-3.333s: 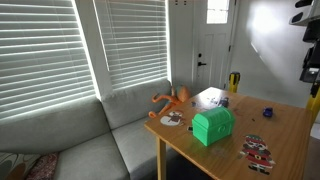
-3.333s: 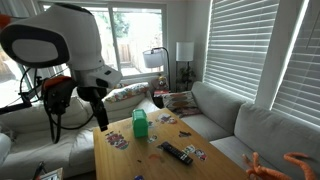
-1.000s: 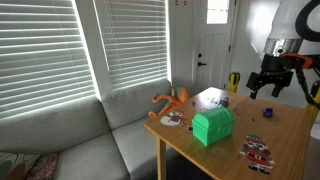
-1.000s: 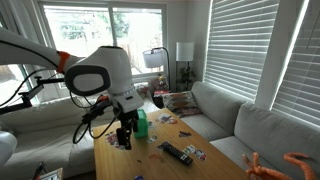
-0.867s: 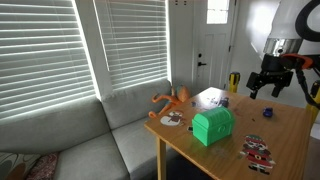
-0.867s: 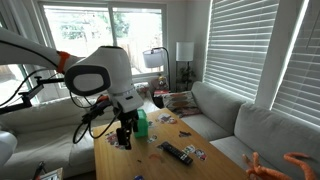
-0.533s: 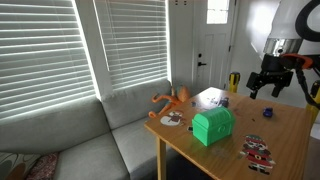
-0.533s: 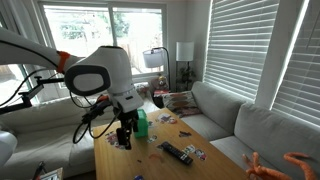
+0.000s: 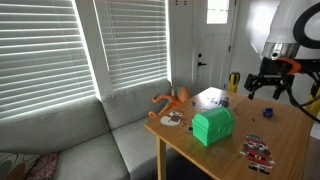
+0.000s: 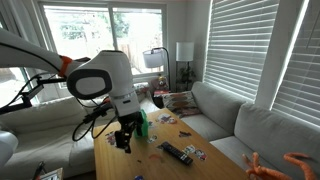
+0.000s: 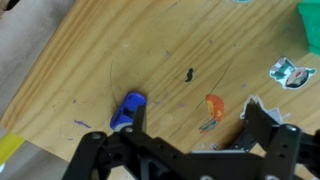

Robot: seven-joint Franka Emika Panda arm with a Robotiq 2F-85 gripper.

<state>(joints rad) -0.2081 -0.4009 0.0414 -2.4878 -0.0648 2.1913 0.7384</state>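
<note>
Currently black Robotiq gripper (image 11: 195, 122) hangs open w/ jaws wide, empty, above light wooden tabletop (image 11: 90, 60). In wrist view, small blue toy car (image 11: 128, 110) lies beside left finger; orange sticker (image 11: 213, 106) lies btwn fingers, nearer right.

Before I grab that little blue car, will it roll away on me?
Probably, if nudged lengthwise: the blue car looks like a small wheeled toy lying on a smooth wooden table. It looks small and rigid, so it is likely light; pinching across its sides should be steadier.
</note>
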